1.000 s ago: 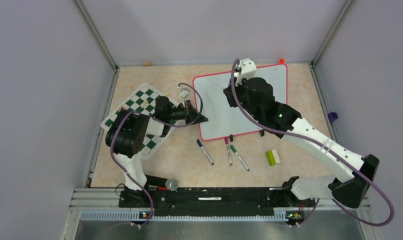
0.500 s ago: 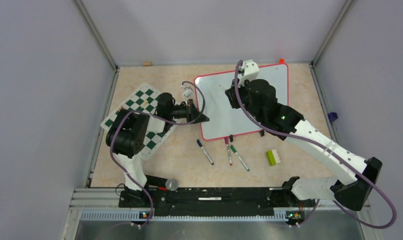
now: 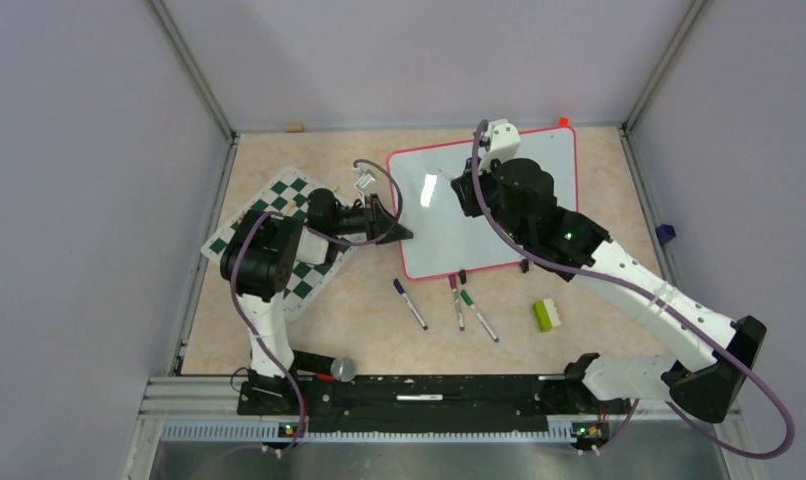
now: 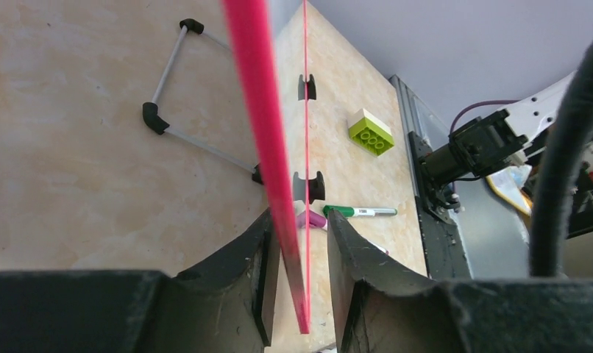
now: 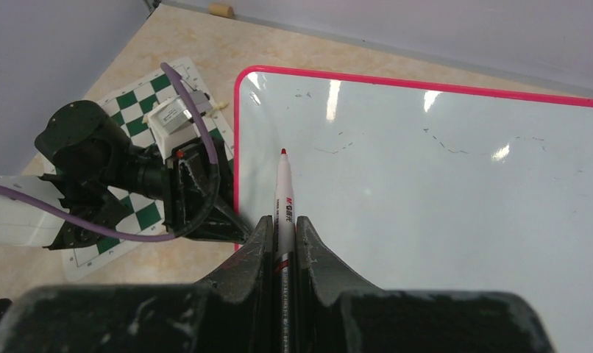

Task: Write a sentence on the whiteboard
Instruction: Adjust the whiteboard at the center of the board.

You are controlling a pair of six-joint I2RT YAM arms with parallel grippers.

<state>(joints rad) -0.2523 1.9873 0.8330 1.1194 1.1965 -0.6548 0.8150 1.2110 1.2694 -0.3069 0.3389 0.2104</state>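
left wrist, whiteboard (image 4: 258, 88) edge inside parted left claw (image 4: 299, 218)

The whiteboard (image 3: 441, 232) is white with a red-pink frame, the chess mat (image 3: 287, 190) green-and-white checkered, the marker (image 5: 283, 195) white with a red tip, the toy brick (image 3: 547, 315) lime-green and white.

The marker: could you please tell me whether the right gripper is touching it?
Touching. The right wrist view shows the right gripper shut on the marker, its fingers pressed against both sides of the barrel with no gap.
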